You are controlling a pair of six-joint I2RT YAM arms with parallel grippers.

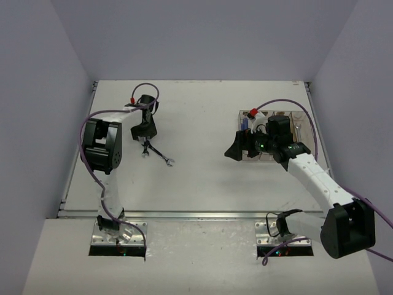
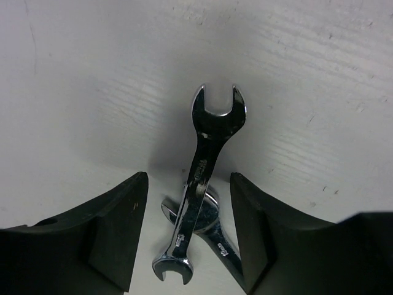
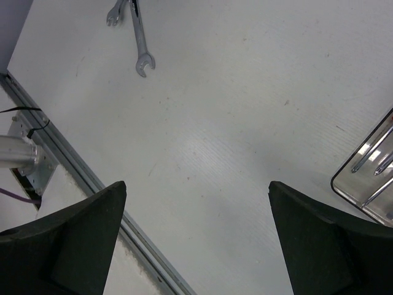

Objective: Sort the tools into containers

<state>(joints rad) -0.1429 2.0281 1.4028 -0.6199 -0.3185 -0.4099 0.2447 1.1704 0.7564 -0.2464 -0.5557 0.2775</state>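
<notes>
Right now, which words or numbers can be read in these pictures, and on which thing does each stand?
Upper wrench: stamped marks along the shaft, too blurred to read.
Lower wrench: a short stamped mark, perhaps a size, too blurred to read.
No other text shows in any view.

stamped marks on wrenches (image 2: 206,153), too blurred to read

left pincer (image 2: 187,184) — spread, pointing down | right pincer (image 3: 196,190) — spread wide
</notes>
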